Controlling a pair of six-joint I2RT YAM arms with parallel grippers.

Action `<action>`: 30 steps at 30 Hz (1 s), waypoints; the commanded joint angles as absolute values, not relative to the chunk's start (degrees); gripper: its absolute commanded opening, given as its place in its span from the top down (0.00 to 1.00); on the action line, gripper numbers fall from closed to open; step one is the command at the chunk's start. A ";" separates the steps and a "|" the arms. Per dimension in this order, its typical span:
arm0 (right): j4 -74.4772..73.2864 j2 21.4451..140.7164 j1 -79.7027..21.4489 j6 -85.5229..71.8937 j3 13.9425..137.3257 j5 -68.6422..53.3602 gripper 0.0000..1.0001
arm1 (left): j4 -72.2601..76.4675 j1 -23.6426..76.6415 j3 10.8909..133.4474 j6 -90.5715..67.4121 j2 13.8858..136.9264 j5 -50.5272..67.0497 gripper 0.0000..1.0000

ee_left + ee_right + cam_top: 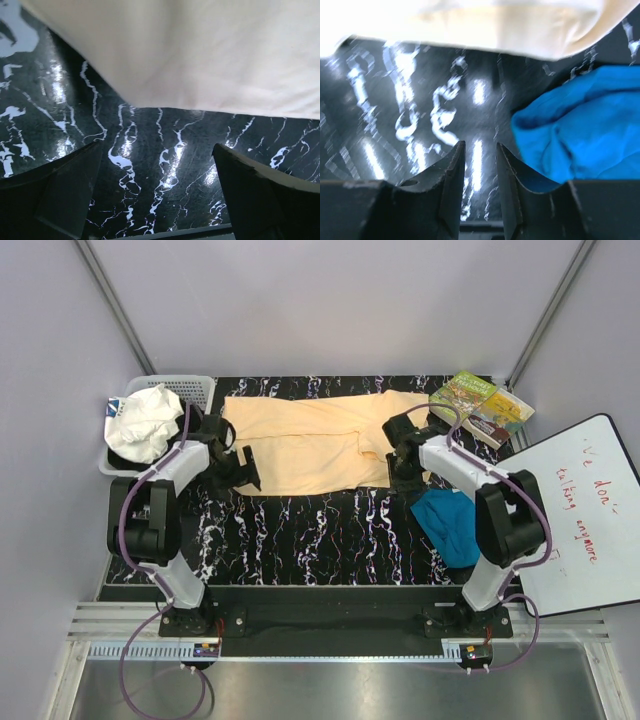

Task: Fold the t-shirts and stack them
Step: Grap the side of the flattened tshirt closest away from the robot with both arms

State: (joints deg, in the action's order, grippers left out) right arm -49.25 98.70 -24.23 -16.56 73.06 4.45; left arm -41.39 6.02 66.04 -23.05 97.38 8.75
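Observation:
The pale peach t-shirt lies folded into a long band across the back of the black marbled table. The teal-blue t-shirt sits crumpled at the right, beside the right arm. My left gripper hovers at the peach shirt's near left edge; in the left wrist view it stands wide open over bare table, the peach cloth just beyond. My right gripper is at the shirt's near right corner; its jaws stand narrowly apart with nothing between, the blue cloth to their right.
A white basket holding white cloth stands at the back left. Books lie at the back right corner. A whiteboard with red writing leans along the table's right side.

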 commanded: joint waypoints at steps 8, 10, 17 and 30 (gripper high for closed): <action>-41.93 110.38 -27.24 -14.07 80.77 19.07 0.61 | -38.58 4.31 65.13 -26.19 96.77 5.71 0.03; -41.57 111.35 -27.51 -13.36 82.26 18.81 0.61 | -38.85 4.22 65.13 -26.19 96.85 5.71 0.03; -41.31 117.24 -28.04 -11.25 84.99 20.22 0.57 | -39.64 4.04 66.18 -25.75 98.35 6.24 0.04; -41.31 124.62 -28.74 -11.08 88.59 14.68 0.59 | -42.01 4.04 69.52 -23.82 101.95 5.98 0.04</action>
State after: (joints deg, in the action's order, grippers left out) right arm -42.96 120.05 -27.83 -11.09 87.99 17.80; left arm -41.28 4.32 66.89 -25.15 101.34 7.05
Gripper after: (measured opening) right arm 0.456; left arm 0.962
